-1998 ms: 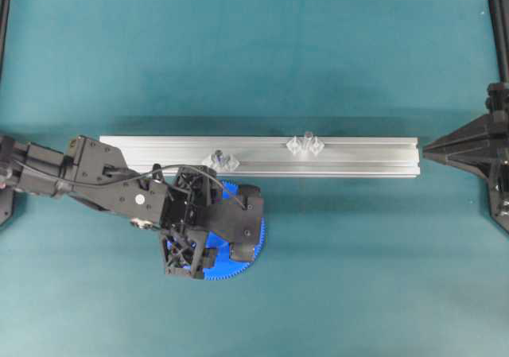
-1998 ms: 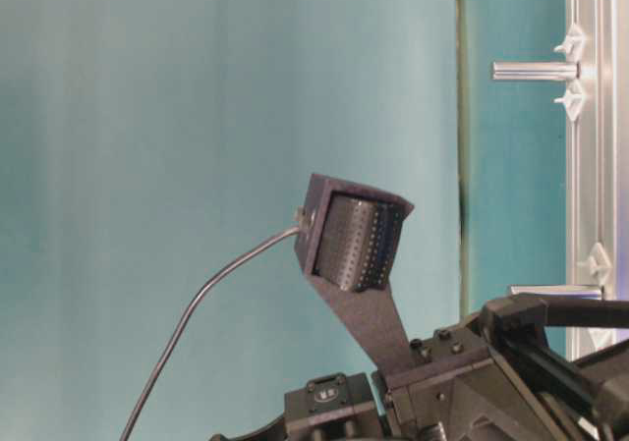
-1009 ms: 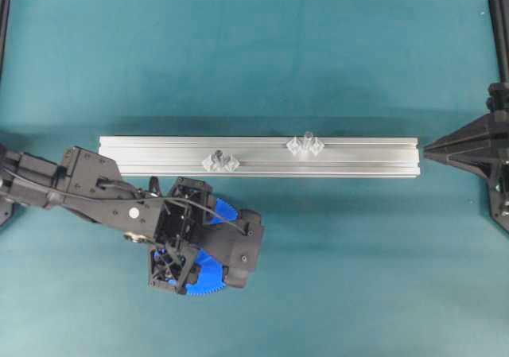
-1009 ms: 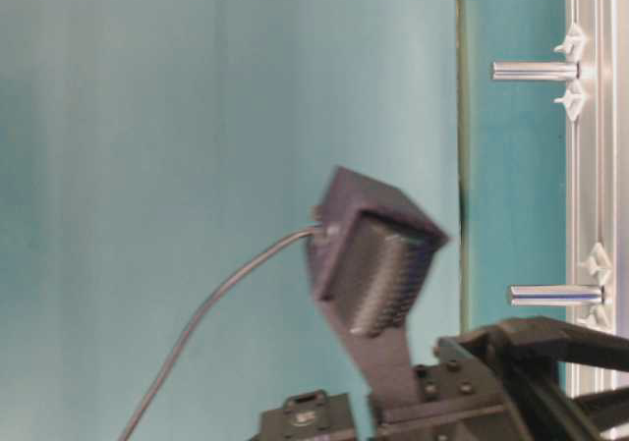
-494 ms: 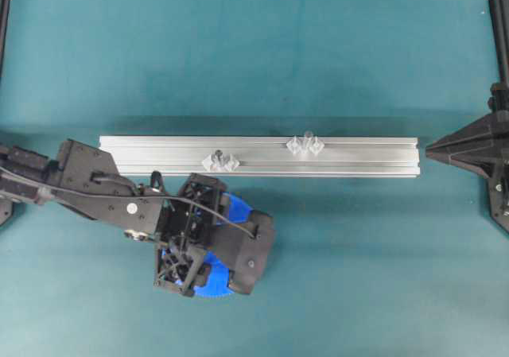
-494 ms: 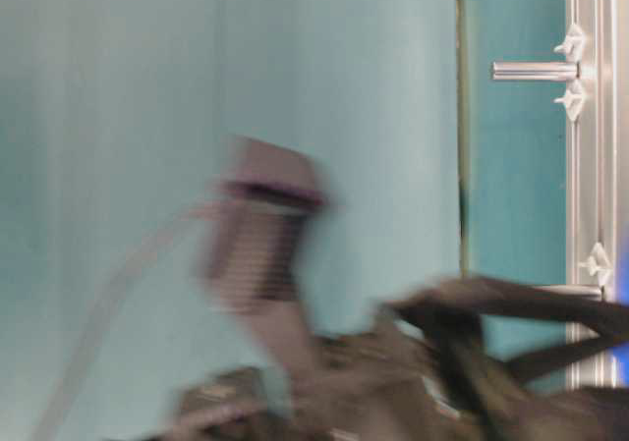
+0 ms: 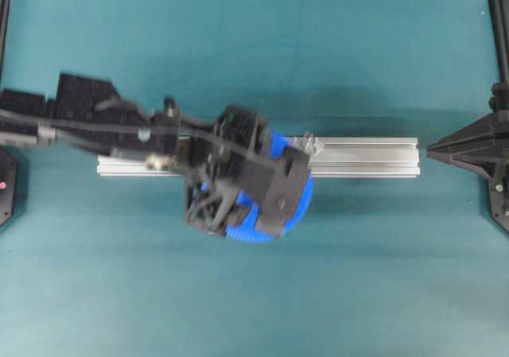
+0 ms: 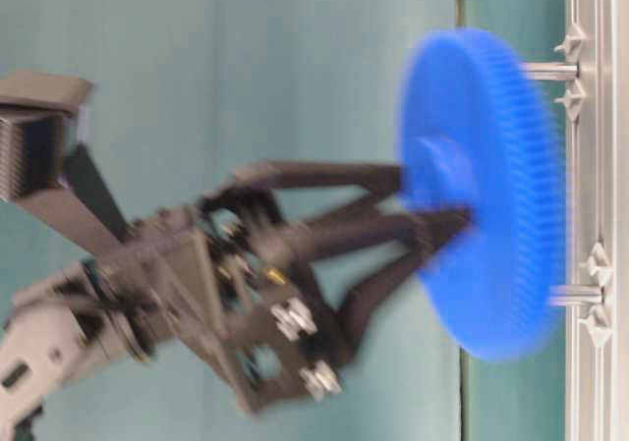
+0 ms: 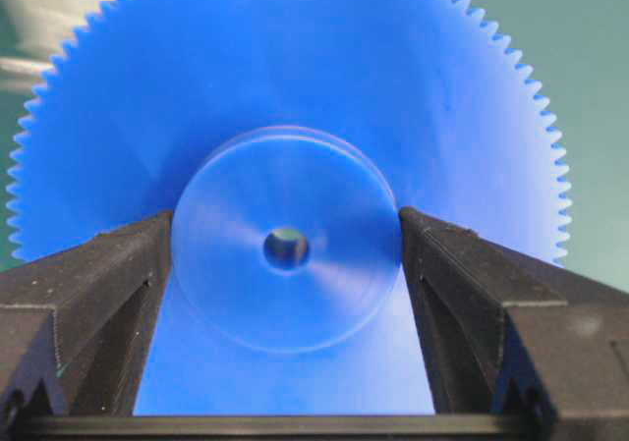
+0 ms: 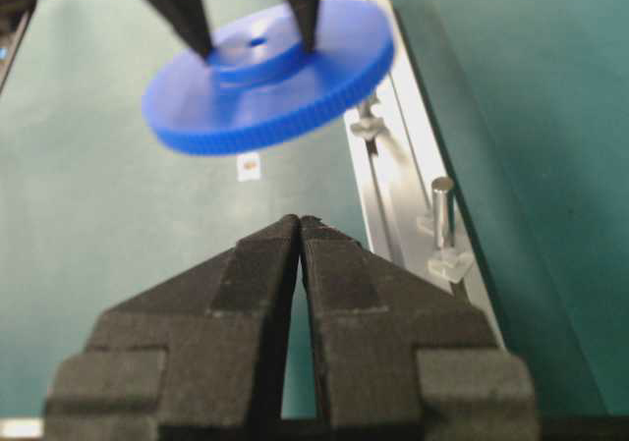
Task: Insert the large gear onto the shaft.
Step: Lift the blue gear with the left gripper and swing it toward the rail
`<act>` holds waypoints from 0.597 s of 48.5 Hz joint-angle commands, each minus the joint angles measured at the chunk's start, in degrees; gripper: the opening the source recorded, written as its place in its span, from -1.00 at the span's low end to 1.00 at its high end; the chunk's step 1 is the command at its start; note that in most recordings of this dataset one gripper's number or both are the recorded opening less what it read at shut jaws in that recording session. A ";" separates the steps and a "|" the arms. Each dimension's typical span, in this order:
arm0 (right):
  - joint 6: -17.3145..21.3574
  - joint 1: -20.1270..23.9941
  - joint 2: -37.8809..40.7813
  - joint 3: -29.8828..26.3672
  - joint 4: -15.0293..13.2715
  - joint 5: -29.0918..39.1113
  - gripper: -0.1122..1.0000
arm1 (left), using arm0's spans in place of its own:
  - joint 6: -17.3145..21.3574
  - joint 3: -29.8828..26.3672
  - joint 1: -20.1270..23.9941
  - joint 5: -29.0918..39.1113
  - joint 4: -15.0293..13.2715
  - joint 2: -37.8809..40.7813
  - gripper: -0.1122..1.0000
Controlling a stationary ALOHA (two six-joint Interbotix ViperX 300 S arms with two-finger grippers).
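Observation:
The large gear (image 9: 295, 97), a toothed bright-blue disc, hangs in the air with my left gripper (image 9: 286, 249) shut on its raised hub, one finger (image 9: 108, 294) on each side. In the overhead view the gear (image 7: 296, 202) floats over the silver rail (image 7: 366, 157) and hides the left pin. A shaft (image 7: 308, 141) stands just right of the gear. From table level the gear (image 8: 482, 195) spans both pins (image 8: 552, 71), apart from the rail. My right gripper (image 10: 299, 221) is shut and empty, far to the right (image 7: 430, 148). It looks at the gear (image 10: 270, 78) and the nearer shaft (image 10: 442, 210).
The rail (image 10: 393, 181) lies across the middle of the teal table (image 7: 254, 309). The left arm (image 7: 87, 122) reaches over its left end. A second pin base (image 10: 366, 124) shows under the gear's edge. Black frame posts (image 7: 499, 31) stand at the table's sides.
My left gripper has lifted the gear off the table in front of the rail and carried it back and to the right, over the rail. The right gripper has not moved.

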 commanded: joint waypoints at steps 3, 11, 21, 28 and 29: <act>0.53 0.00 -0.09 -0.35 0.09 -0.26 -0.55 | 4.04 -5.10 2.46 -0.35 0.18 0.09 0.62; 0.53 0.00 -0.44 -0.26 0.09 -0.26 -0.55 | 10.37 -10.02 4.22 -0.53 0.18 4.04 0.62; 0.53 0.00 -0.97 -0.44 0.09 -0.26 -0.55 | 13.71 -13.62 5.45 -0.26 0.18 8.79 0.62; 0.53 0.00 -1.41 -0.26 0.09 -0.26 -0.55 | 13.89 -15.12 5.62 -0.70 0.18 10.63 0.62; 0.53 0.00 -1.49 -0.26 0.09 -0.26 -0.55 | 13.89 -15.29 5.62 -0.79 0.18 10.90 0.62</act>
